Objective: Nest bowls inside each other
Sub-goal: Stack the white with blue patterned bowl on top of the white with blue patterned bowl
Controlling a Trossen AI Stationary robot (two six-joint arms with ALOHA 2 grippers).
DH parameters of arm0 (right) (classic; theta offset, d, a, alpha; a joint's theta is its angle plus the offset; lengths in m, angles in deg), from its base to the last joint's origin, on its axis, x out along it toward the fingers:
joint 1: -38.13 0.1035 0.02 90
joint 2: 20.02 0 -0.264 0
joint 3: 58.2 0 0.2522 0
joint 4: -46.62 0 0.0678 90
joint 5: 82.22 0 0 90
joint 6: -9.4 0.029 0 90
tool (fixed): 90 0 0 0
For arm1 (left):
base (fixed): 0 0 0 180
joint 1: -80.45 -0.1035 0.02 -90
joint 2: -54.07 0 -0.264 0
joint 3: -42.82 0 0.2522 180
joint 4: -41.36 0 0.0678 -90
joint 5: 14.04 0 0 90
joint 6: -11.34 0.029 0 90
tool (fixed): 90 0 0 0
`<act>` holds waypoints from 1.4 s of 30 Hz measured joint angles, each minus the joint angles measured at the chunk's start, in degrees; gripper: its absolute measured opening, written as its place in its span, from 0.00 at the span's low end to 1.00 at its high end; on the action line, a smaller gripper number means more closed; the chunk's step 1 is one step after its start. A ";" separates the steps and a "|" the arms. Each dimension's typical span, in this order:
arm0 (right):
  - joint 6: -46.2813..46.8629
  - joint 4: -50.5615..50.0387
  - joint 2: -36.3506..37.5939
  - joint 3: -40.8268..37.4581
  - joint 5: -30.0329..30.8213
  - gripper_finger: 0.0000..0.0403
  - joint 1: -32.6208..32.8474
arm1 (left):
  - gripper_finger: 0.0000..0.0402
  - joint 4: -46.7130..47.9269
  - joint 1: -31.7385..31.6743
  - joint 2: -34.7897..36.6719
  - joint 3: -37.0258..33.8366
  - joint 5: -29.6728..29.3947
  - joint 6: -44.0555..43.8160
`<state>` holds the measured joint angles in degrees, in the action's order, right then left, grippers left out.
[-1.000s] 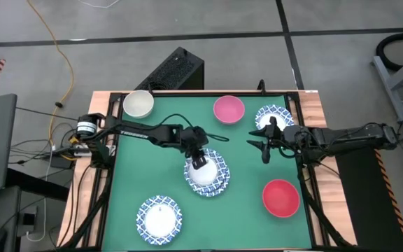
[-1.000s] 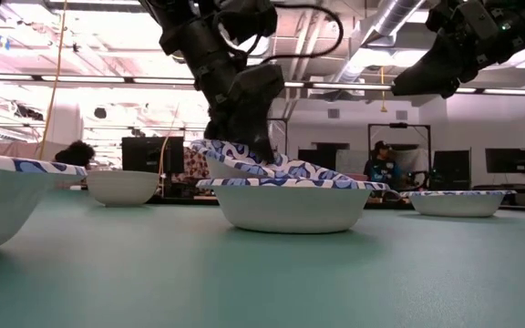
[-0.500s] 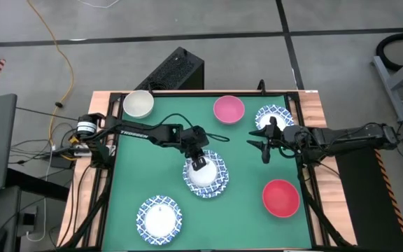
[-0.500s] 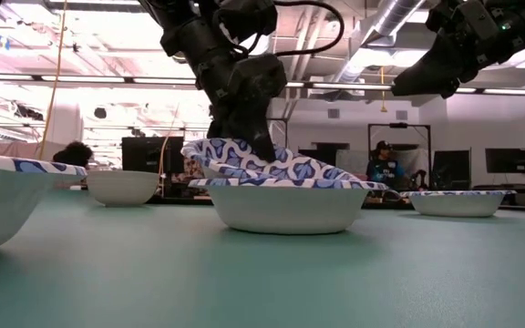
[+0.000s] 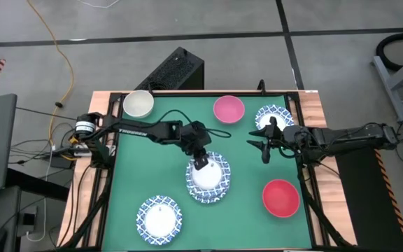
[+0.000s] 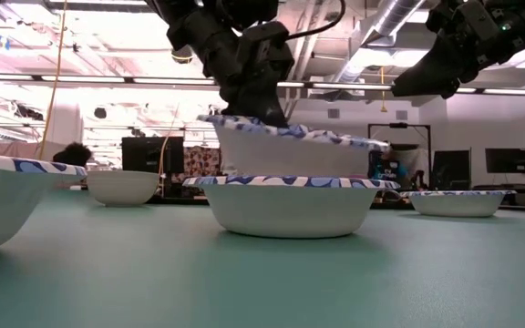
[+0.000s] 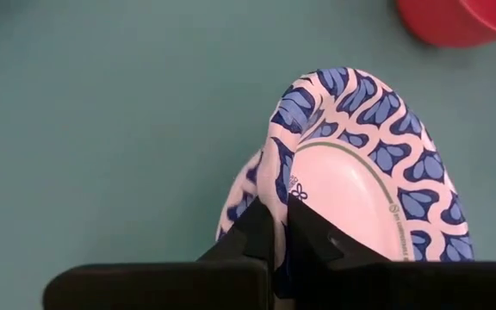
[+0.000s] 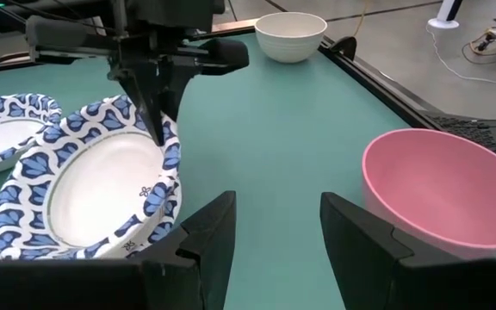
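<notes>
The left gripper (image 5: 200, 162), pinched shut on the rim of a blue-patterned bowl (image 6: 290, 150), holds it lifted just above a matching lower bowl (image 6: 285, 205) at mid-table; the thin rim bends under the pinch, suggesting light, flexible paper ware best taken at the edge; the right gripper (image 5: 266, 148) hangs empty near the pink bowl (image 5: 229, 109), its fingers spread.
</notes>
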<state>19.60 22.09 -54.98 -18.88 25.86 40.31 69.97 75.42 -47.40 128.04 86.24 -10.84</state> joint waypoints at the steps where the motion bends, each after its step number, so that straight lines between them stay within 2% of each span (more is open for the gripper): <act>1: 0.04 -0.02 0.00 0.01 0.00 0.48 0.00 | 0.00 0.21 0.00 0.00 0.00 0.00 -0.01; 12: 0.04 -0.78 0.00 0.00 0.00 0.48 0.00 | 0.00 -2.12 0.58 0.00 -0.04 1.95 -0.94; 22: 0.50 -1.25 0.00 0.00 0.00 0.48 0.00 | 0.00 -4.06 1.18 0.00 -3.70 -0.66 -0.87; 32: 0.48 -1.22 0.00 0.00 0.00 0.48 0.00 | 0.00 -5.53 1.53 0.00 -4.24 -0.05 -1.04; 42: 0.46 -1.25 -0.02 0.00 0.00 0.48 0.09 | 0.00 -6.19 1.98 -3.62 -4.26 1.76 -1.42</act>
<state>20.05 20.84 -55.00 -18.88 25.86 40.39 63.77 77.40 -51.03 123.78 88.00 -12.26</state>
